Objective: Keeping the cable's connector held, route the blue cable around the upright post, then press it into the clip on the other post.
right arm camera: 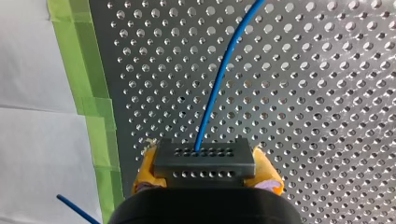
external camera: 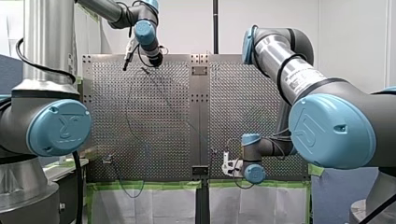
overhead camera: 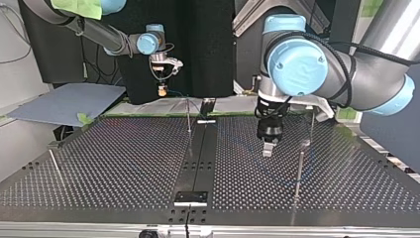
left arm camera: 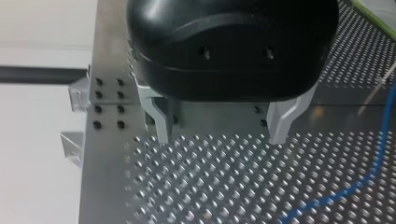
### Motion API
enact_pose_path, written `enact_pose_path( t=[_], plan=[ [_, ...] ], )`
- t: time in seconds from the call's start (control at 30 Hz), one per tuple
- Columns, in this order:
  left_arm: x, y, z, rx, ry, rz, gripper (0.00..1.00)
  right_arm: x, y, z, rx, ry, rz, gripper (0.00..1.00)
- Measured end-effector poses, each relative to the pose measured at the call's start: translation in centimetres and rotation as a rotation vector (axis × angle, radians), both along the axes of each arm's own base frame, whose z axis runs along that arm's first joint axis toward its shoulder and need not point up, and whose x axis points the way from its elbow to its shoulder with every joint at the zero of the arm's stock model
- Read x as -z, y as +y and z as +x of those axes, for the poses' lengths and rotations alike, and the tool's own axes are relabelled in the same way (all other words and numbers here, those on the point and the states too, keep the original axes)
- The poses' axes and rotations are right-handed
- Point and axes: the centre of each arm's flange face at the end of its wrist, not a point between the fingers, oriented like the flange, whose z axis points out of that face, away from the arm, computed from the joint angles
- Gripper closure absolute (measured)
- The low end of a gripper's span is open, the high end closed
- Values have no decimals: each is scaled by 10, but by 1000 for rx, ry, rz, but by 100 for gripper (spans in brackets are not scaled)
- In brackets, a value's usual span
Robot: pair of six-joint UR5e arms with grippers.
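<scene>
**Blue cable** (right arm camera: 219, 84): thin, light and limp. By judgement it bends freely, keeps no shape of its own, and slips off a post unless held lightly taut. Its black connector (right arm camera: 204, 161), a rigid block, is the firm place to hold. My right gripper (right arm camera: 204, 176) is closed on it between yellow pads (right arm camera: 145, 168), at the edge of the perforated surface (right arm camera: 327, 116) beside the green tape (right arm camera: 74, 60). From the connector the cable runs ahead across the surface.

**My left gripper** (left arm camera: 222, 133): black with metal fingers (left arm camera: 161, 123), wide open and empty, just above the surface. The cable passes beside it, apart from its fingers. A sound second hold, by judgement, is the free length near a post, gripped gently enough for the cable to slide.

**Surroundings:** in the top view a thin middle post (overhead camera: 188, 116) and a near post (overhead camera: 299, 171) stand well apart, the latter close to my left gripper. Which one bears the clip cannot be told. The slender posts are the likely obstacles to a sweeping arm
</scene>
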Motion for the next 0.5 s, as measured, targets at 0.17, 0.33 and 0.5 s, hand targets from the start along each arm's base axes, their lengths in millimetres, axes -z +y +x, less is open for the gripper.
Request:
enact_pose_path(
  t=[0.17,0.33,0.5],
  plan=[
    [1,-17,3,16,-30,8,0,1,-2,-2,2,1,1,100],
    [0,-31,14,7,-66,30,0,2,-2,-2,2,2,1,100],
    [0,-35,32,-31,-94,46,0,2,-2,-3,2,2,2,100]
  ],
)
